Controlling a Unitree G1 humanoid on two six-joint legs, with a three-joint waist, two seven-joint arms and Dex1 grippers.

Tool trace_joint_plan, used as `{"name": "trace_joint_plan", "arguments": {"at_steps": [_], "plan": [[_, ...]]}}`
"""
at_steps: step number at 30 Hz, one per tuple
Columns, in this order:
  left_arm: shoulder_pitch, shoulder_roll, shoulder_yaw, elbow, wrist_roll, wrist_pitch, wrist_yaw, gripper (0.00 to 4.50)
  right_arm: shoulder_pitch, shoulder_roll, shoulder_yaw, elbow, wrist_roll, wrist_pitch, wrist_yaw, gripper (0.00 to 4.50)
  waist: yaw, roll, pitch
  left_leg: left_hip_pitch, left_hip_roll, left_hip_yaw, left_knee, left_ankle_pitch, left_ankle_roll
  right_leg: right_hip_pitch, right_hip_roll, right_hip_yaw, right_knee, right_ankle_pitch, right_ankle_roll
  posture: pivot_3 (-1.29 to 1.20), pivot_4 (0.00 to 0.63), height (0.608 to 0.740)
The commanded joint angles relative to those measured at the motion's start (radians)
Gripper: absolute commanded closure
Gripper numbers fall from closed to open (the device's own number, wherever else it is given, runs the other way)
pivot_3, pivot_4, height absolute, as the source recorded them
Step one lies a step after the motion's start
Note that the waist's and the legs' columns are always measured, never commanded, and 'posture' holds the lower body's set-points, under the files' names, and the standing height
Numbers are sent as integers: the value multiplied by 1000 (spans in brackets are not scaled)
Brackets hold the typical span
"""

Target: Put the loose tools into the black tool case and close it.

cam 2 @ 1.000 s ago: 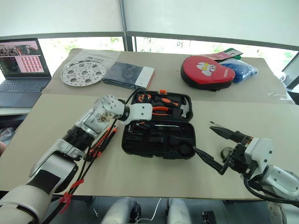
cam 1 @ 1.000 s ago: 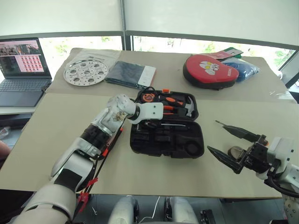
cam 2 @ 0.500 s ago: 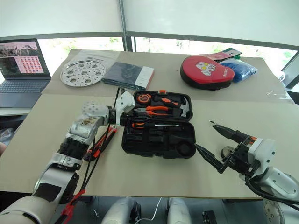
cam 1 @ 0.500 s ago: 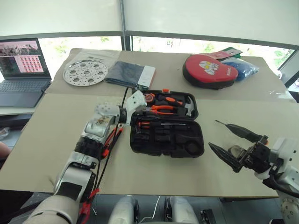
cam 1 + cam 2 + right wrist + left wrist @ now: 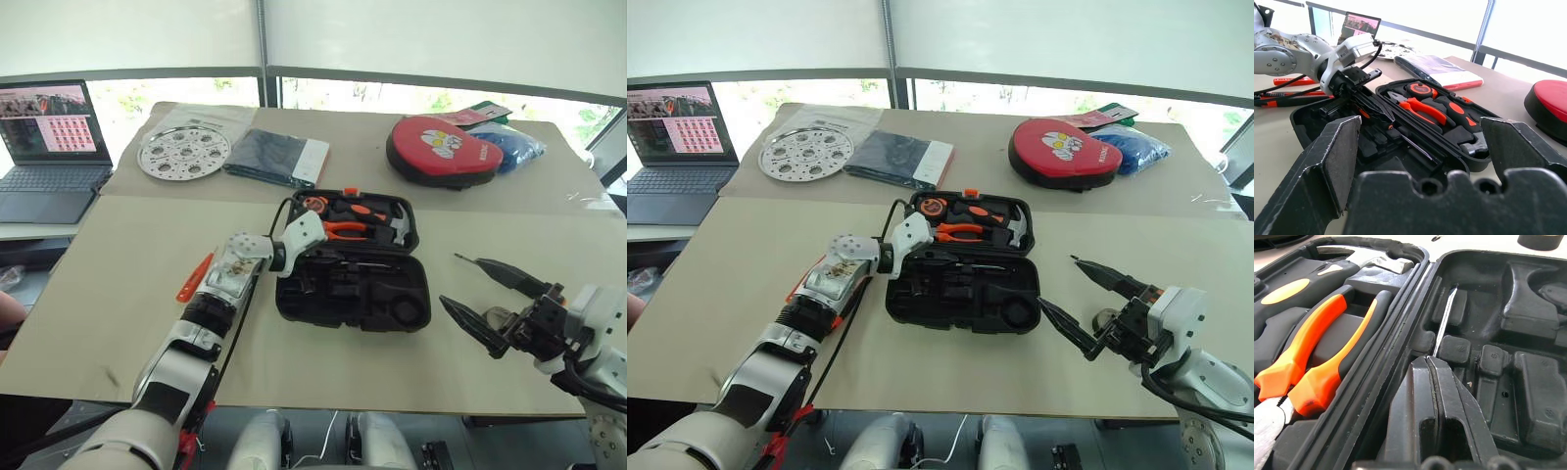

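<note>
Left gripper (image 5: 1436,382), fingers pinched together and empty, is pressing inside the black moulded-plastic tool case (image 5: 392,304), risking dislodging the seated screwdriver (image 5: 1444,323)

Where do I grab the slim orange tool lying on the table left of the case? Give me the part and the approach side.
Grip the slim orange tool at mid-length, coming straight down from above. It lies flat on the table, so only its narrow sides are free; set the fingers across its width. The left gripper, shut inside the black tool case, looks nearest.
</note>
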Motion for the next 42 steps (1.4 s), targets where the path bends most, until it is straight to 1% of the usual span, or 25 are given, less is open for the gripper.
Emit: {"name": "trace_joint_plan", "arguments": {"at_steps": [1, 2, 4, 5, 7, 8, 9, 10, 11, 13, 14, 16, 18, 20, 23, 26, 28, 29, 31, 32, 34, 36, 39, 41, 42], "plan": [[30, 12, -30, 0, 29, 47, -7, 4450, 4, 5, -28, -39, 16, 2, -15, 0, 0, 1, -1, 0, 0, 0, 0, 0, 0, 0, 0, 0, 0, 0, 0, 0, 150, 740], [39, 12, -10, -23, 6, 38, -7, 4450, 8, 6, -32, -44, 15, 3, -21, 0, -1, 2, -1, 0, 0, 0, 0, 0, 0, 0, 0, 0, 0, 0, 0, 0, 150, 740], [74, 28, 91, -119, -102, -17, -33, 3941, 38, -1, -89, -44, 45, 13, -25, 0, -2, 4, -2, 0, 0, 0, 0, 0, 0, 0, 0, 1, 0, 0, 0, 0, 150, 740], [90, 39, 121, -156, -138, -32, -53, 3792, 51, -3, -110, -40, 49, 11, -21, 0, -2, 4, -2, 0, 0, 1, 0, 1, -2, -1, 0, 2, 0, 0, 0, 0, 150, 740], [137, 67, 188, -236, -221, -69, -101, 3066, 86, -4, -159, -16, 42, -9, -1, 0, -8, 4, -2, -2, 1, 1, 0, 4, -7, -4, 0, 2, 1, 0, 0, 0, 150, 740], [190, 112, 247, -304, -291, -79, -158, 2593, 124, 1, -207, 26, 24, -39, 22, 0, -10, 4, -2, -4, 1, 1, 0, 4, -8, -5, 0, 2, 1, 0, 0, 0, 150, 740], [242, 162, 296, -362, -358, -65, -220, 2326, 155, 6, -248, 65, 6, -66, 40, 0, -13, 4, -2, -4, 1, 1, 0, 4, -8, -5, 0, 2, 1, 0, 0, 0, 150, 740], [290, 213, 328, -407, -392, -50, -260, 1989, 179, 11, -280, 101, -7, -87, 54, 0, -17, 5, -2, -4, 1, 1, 0, 4, -8, -5, 0, 2, 0, 0, -1, 0, 150, 740], [336, 260, 354, -440, -411, -42, -283, 1694, 199, 14, -304, 135, -21, -110, 68, 0, -22, 5, -2, -3, 2, 1, -1, 4, -8, -5, 0, 2, 0, 0, -1, 0, 150, 740], [420, 326, 396, -490, -445, -34, -308, 945, 231, 19, -332, 203, -44, -155, 99, 0, -25, 7, -3, 0, 2, 1, -3, 4, -9, -4, 0, 3, -1, -1, -2, 0, 150, 740], [477, 358, 441, -506, -466, -47, -322, 544, 250, 24, -346, 257, -64, -193, 118, 0, -25, 9, -3, 1, 2, 1, -4, 4, -9, -3, 0, 3, -2, -1, -1, 0, 150, 740], [584, 418, 515, -519, -476, -73, -337, 36, 277, 31, -366, 351, -90, -247, 146, 0, -26, 11, -3, 2, 2, 2, -4, 2, -6, -2, -1, 4, -2, -1, -1, 0, 150, 740], [685, 463, 586, -512, -477, -99, -342, 36, 289, 35, -378, 427, -104, -285, 164, 0, -25, 11, -3, 3, 2, 4, -4, 0, -5, -2, -1, 7, -2, -1, -1, 0, 150, 740], [758, 484, 639, -516, -492, -114, -338, 36, 293, 28, -377, 476, -114, -312, 181, 0, -23, 11, -3, 4, 2, 4, -6, 0, -5, -3, -2, 8, -2, -1, -1, 0, 150, 740], [858, 489, 699, -606, -552, -68, -320, 36, 230, -31, -374, 538, -117, -317, 187, 0, -25, 13, -3, 4, 2, 4, -7, 0, -5, -3, -3, 9, -2, -4, -6, 0, 150, 740], [896, 480, 711, -684, -595, -26, -289, 36, 149, -100, -357, 576, -111, -286, 199, 0, -26, 15, -3, 5, 2, 7, -7, 0, -5, -3, -6, 12, -2, -4, -7, 0, 150, 740], [914, 463, 689, -754, -624, 0, -269, 36, 35, -200, -298, 637, -124, -236, 237, 0, -29, 15, -4, 6, 2, 8, -8, 0, -5, -3, -8, 12, -2, -4, -8, 0, 150, 740], [920, 453, 668, -800, -643, 20, -258, 36, -53, -263, -245, 689, -144, -213, 273, 0, -31, 16, -4, 7, 2, 9, -8, 1, -5, -3, -8, 12, -2, -3, -9, 0, 150, 740], [914, 437, 640, -858, -666, 47, -227, 36, -184, -339, -162, 780, -174, -187, 332, 0, -37, 16, -4, 7, 2, 13, -8, 1, -4, -4, -5, 14, -1, -3, -9, 0, 150, 740], [908, 432, 627, -885, -683, 70, -210, 36, -256, -373, -110, 841, -217, -182, 335, 0, -38, 16, -4, 8, 2, 13, -8, 1, -4, -4, -4, 14, -1, -3, -9, 0, 150, 740], [893, 420, 599, -934, -707, 108, -174, 36, -419, -437, 32, 989, -364, -116, 278, 0, -37, 16, -4, 8, 2, 13, -9, 2, -6, -4, 0, 14, -1, 0, -5, 0, 150, 740], [887, 416, 577, -964, -716, 126, -157, 36, -543, -464, 130, 1101, -457, -85, 250, 0, -32, 16, -4, 8, 2, 13, -9, 4, -10, -4, 0, 14, -1, 0, -4, 0, 150, 740], [885, 411, 547, -1012, -726, 148, -135, 36, -704, -461, 275, 1246, -555, -108, 344, 0, -27, 17, -4, 6, 2, 14, -12, 5, -11, -6, 1, 12, -2, 0, -5, 0, 150, 740], [882, 410, 547, -1017, -728, 154, -124, 36, -759, -450, 322, 1302, -579, -107, 385, 0, -29, 17, -4, 6, 2, 15, -13, 6, -11, -6, 1, 13, -2, 0, -5, 0, 150, 740], [885, 411, 549, -1019, -729, 154, -121, 36, -784, -442, 338, 1332, -592, -135, 383, 0, -29, 17, -4, 6, 2, 15, -13, 6, -11, -6, 1, 13, -3, 0, -4, 0, 150, 740]]}}
